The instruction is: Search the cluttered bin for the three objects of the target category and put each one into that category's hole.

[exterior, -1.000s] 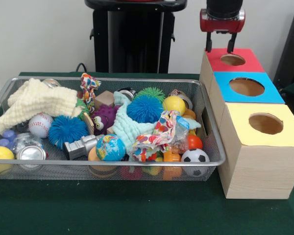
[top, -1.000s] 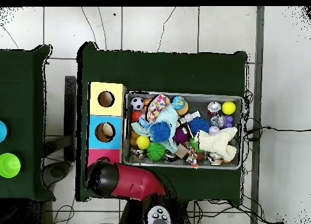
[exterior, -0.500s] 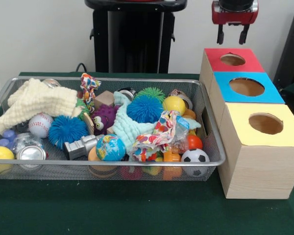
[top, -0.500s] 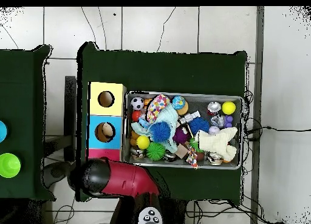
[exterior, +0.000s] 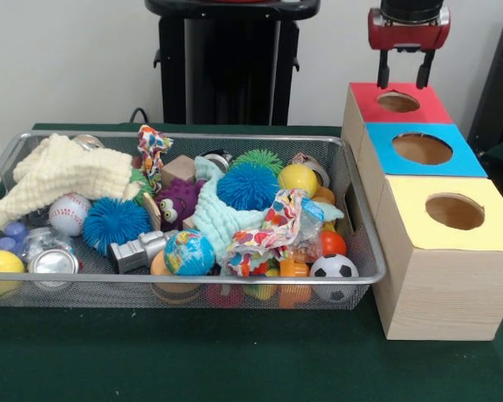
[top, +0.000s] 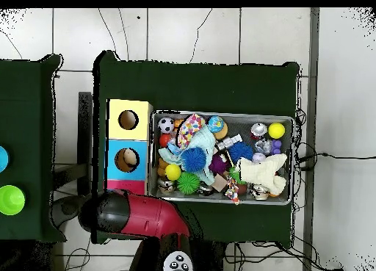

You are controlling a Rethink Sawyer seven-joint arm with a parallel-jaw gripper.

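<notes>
The red and black arm (top: pixel 139 215) hangs straight down, its pincer (exterior: pixel 401 81) just above the red box's hole (exterior: pixel 398 102), both black fingers (exterior: pixel 383 71) spread, holding nothing.

We cannot see the red box (top: pixel 126 187) fully from overhead; the arm (top: pixel 136 214) covers most of it. In the bin (exterior: pixel 365 251), toys under the patterned cloth (exterior: pixel 268 230) are hidden.
</notes>
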